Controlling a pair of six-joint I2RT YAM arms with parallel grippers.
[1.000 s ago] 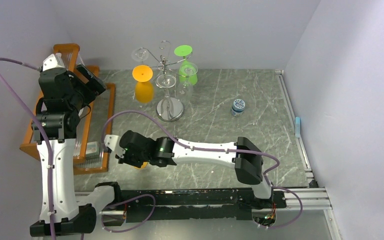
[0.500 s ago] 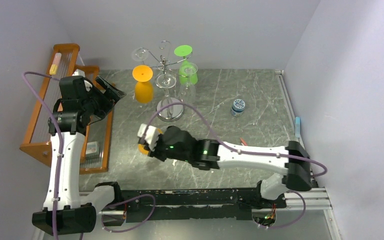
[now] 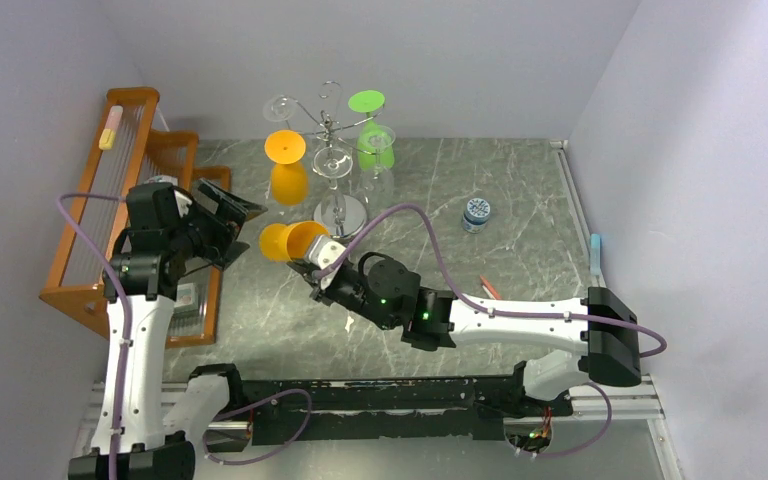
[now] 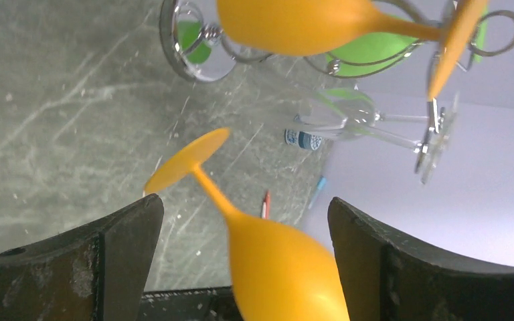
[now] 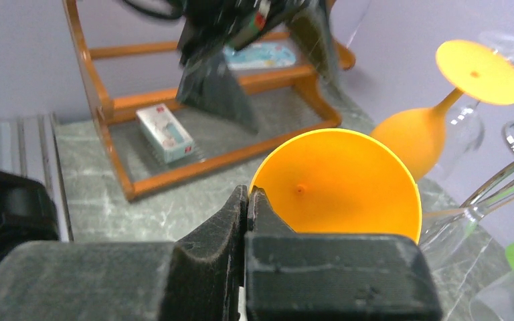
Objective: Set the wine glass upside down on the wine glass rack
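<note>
My right gripper [image 3: 317, 262] is shut on the rim of an orange wine glass [image 3: 290, 240] and holds it on its side above the table, open mouth facing the right wrist camera [image 5: 338, 184]. The right gripper's fingers [image 5: 247, 198] pinch the rim. My left gripper [image 3: 232, 222] is open just left of the glass. In the left wrist view the bowl [image 4: 288, 267] lies between the wide-open fingers [image 4: 124, 257] and the foot [image 4: 187, 159] points away. The chrome wine glass rack [image 3: 333, 128] stands behind, with a hung orange glass [image 3: 286, 165], a green glass [image 3: 372, 135] and clear glasses.
An orange-brown wooden slatted rack [image 3: 110, 200] stands at the left with a small box [image 3: 185, 297] in it. A blue-lidded jar [image 3: 477, 213] and a red pen [image 3: 488, 288] lie on the grey marble table to the right. The rack's disc base [image 3: 340, 218] is close behind the held glass.
My right gripper has lifted the orange glass and carried it back towards the chrome rack. My left arm has swung down from the wooden rack to the glass, still open.
</note>
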